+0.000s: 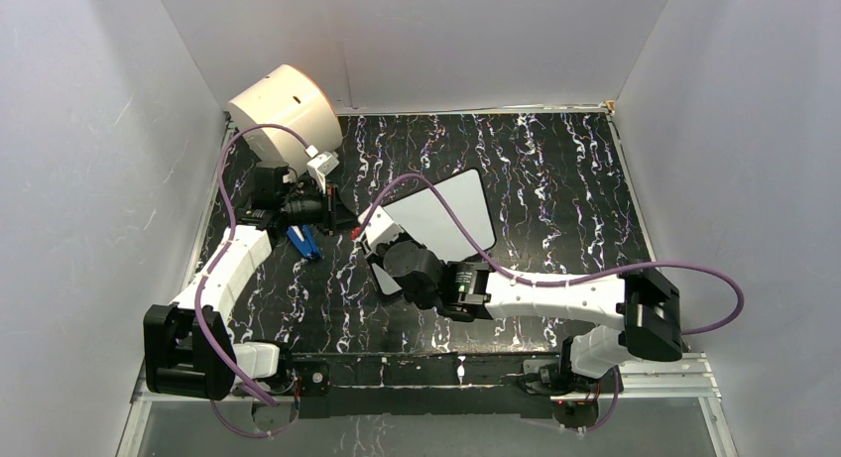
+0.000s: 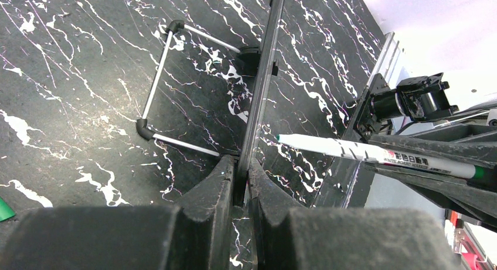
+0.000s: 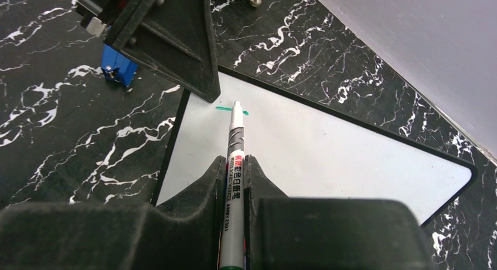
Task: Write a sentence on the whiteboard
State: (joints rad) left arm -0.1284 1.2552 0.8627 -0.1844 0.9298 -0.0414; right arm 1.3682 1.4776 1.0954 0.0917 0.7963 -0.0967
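Whiteboard (image 1: 446, 214): near the middle of the black marbled table (image 1: 555, 179), propped on edge rather than lying flat. The left wrist view shows it edge-on, with a wire stand (image 2: 155, 88) behind it.
Left gripper (image 2: 241, 164): jaws clamped tight on the thin black frame of the whiteboard, at the corner nearest the left arm.
Right gripper (image 3: 235, 161): jaws closed on a marker (image 3: 235, 129), which lies lengthwise between them, tip forward.
Marker tip: at the white face, close to the clamped corner. Whether it touches cannot be told.
Green stroke (image 3: 224, 108): one short dash, with a speck past the tip (nothing legible).
Cream drum (image 1: 283, 105): far left corner of the table, well apart from the whiteboard.
Small blue object (image 1: 304, 241): on the table just beside the left gripper, identity unclear.
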